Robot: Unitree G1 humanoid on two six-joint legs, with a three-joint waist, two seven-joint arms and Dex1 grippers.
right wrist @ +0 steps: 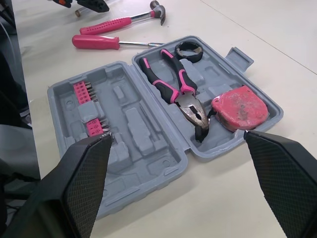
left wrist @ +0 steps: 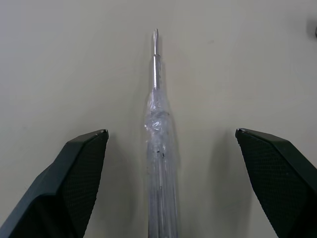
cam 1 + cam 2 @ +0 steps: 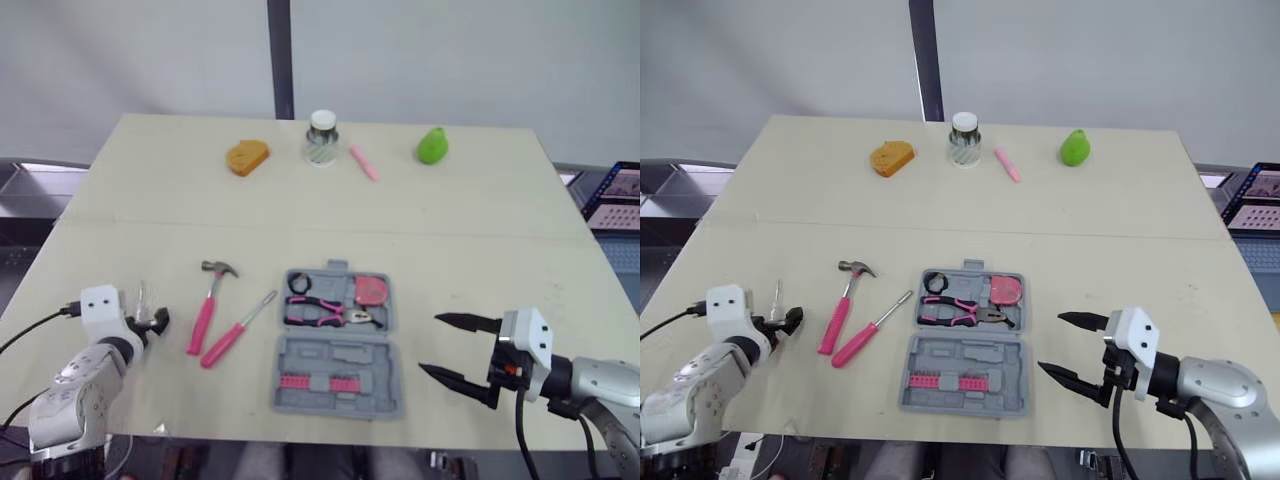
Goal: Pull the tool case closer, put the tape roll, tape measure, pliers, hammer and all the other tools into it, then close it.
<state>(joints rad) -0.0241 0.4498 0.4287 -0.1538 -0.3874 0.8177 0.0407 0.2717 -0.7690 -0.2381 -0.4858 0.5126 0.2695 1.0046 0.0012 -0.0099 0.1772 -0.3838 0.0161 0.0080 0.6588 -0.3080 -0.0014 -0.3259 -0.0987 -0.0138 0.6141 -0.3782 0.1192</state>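
Left hand (image 3: 152, 321) spread astride the clear-handled screwdriver (image 2: 159, 144) on the counter: pickup in hand. Next move: pinch, then lift. Right hand (image 3: 430, 344) spread, tool case (image 3: 340, 375) just beside it

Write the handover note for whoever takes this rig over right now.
Left gripper: open, fingers either side of the clear screwdriver, which lies on the table.
Right gripper: open, holding nothing, just right of the tool case.
Done: case lies open between the arms; tape roll, pliers and tape measure are in it.
Left: hammer and pink screwdriver, on the table left of the case, plus the clear screwdriver; then close the case.
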